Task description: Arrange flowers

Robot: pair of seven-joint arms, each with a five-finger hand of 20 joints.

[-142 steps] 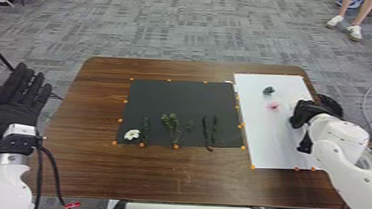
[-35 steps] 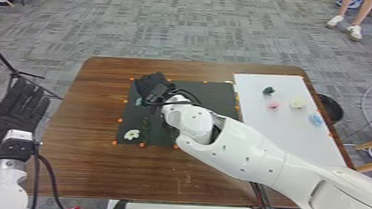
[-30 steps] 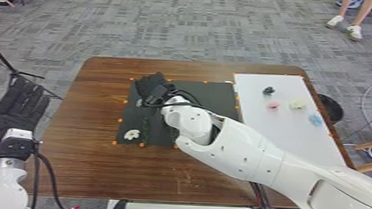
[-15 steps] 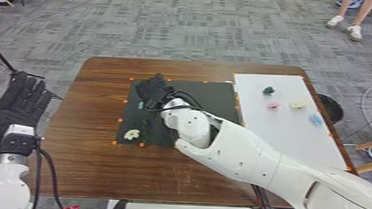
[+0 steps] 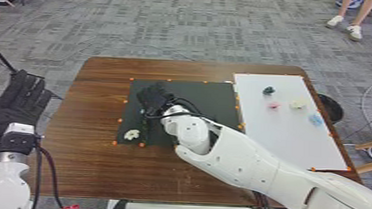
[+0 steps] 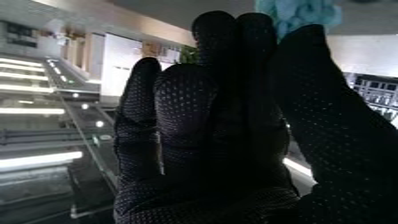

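In the head view, my right hand (image 5: 155, 97) is over the upper left of the black mat (image 5: 220, 101), with a bit of blue beside its fingers. In the right wrist view, the thumb and fingertips of my right hand (image 6: 222, 187) pinch a light blue flower (image 6: 302, 16). A white flower (image 5: 132, 134) lies at the mat's near left corner, next to a green stem (image 5: 146, 130); my right arm hides the mat's near right part. My left hand (image 5: 18, 104) is open, palm up, off the table's left side.
The white board (image 5: 297, 141) on the right holds a dark green piece (image 5: 268, 90), a pink flower (image 5: 274, 105), a pale yellow flower (image 5: 297, 104) and another light blue flower (image 5: 316, 120). A black bin (image 5: 331, 108) stands beyond the table's right edge.
My right hand has gone from the white board to the black mat, the blue flower with it, and within the last second has shifted slightly towards the near edge. The mat's right stems are now covered.
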